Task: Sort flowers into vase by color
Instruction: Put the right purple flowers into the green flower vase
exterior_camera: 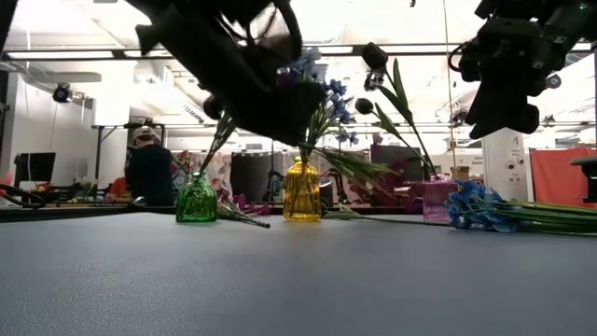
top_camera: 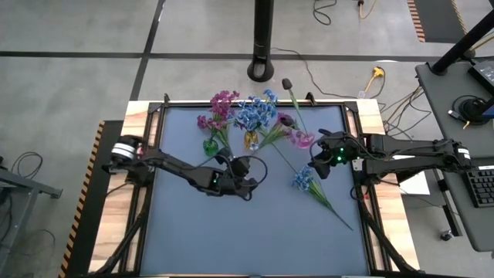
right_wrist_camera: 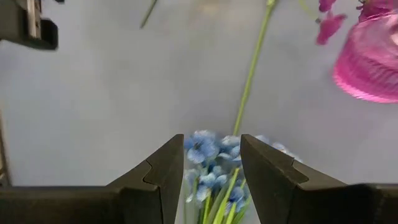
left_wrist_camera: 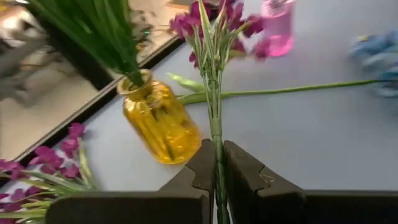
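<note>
The left gripper (left_wrist_camera: 216, 180) is sitting closest to its wrist camera, with both fingers squeezing a thin green stem. That stem belongs to a magenta-pink flower sprig (left_wrist_camera: 214, 28) and is standing up between the fingers.

The big dark blue-grey table (top_camera: 231, 232) is lying under everything. The left arm is reaching over the middle of it, and the right arm is coming in from the right side.

The right gripper (right_wrist_camera: 210, 165) is hanging over a blue flower sprig (top_camera: 303, 179) that is lying on the table, and its fingers are spread apart with the blue blooms showing between them. This sprig's long stem is pointing toward the near right corner.

Three small glass vases are standing near the far edge. The yellow vase (exterior_camera: 301, 191) is holding blue flowers (top_camera: 257, 113). The green vase (exterior_camera: 196, 200) is holding magenta-pink flowers (top_camera: 220, 108). The pink vase (right_wrist_camera: 370, 59) is standing furthest right, with dark purple buds (exterior_camera: 375, 56) rising near it.
</note>
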You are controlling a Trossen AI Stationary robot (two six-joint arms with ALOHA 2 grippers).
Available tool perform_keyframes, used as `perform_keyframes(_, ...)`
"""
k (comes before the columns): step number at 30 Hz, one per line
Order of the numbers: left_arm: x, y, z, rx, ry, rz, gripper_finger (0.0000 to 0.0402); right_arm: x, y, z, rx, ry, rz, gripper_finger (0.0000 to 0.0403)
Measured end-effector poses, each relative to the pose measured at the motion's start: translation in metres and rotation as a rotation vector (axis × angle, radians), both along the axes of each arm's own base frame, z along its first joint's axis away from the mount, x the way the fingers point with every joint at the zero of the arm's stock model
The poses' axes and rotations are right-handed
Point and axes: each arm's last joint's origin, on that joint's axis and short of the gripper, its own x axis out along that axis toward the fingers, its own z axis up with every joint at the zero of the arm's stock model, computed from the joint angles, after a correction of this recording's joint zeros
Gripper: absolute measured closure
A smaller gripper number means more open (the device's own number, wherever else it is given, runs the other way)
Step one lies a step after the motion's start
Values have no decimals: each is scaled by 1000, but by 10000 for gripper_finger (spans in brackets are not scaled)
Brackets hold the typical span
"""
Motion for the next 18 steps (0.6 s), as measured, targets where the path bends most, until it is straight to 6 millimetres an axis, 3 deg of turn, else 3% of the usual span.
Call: perform_keyframes(18,-68,-35,61,-140,122,-175,398,0,3,0,34,-10,85,252)
